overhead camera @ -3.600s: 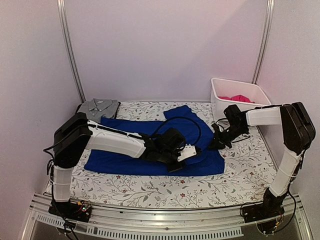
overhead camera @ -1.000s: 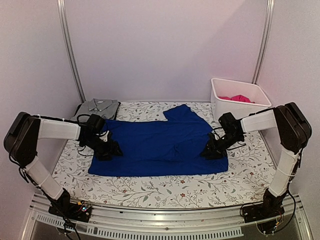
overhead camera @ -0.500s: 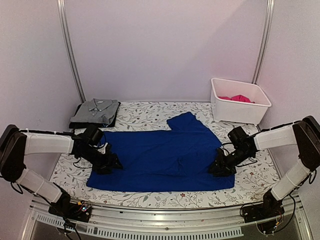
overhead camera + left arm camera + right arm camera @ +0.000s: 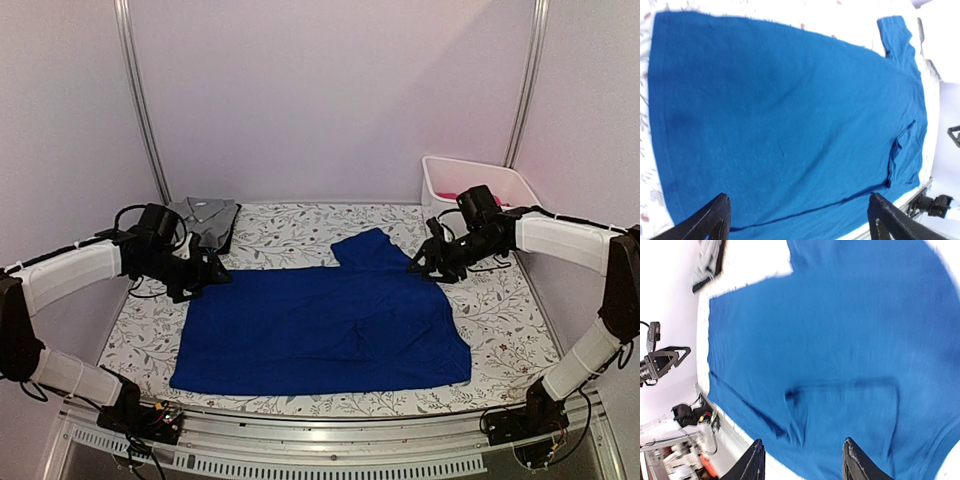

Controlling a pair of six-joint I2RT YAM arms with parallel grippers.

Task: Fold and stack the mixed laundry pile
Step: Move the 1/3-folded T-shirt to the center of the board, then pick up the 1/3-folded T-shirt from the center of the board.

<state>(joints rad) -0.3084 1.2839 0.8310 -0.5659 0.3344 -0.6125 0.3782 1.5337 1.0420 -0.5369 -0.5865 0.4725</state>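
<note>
Left pincer (image 4: 213, 270) gapes wide and empty over the far left corner of the blue garment (image 4: 320, 325). Right pincer (image 4: 420, 265), jaws apart, holds nothing above its sleeve. Blue garment lies spread flat mid-counter (image 4: 290, 225); grey shirt (image 4: 200, 215) sits far left.

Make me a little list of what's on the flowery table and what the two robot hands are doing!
big item: royal-blue cloth garment, spread flat on the white floral table covering
folded item: grey collared shirt, far left corner, apart from the blue one
container: white rectangular plastic bin, far right corner
left gripper: open, holding nothing, by the blue garment's far left corner
right gripper: open, holding nothing, by the blue garment's far right side, near the sleeve
</note>
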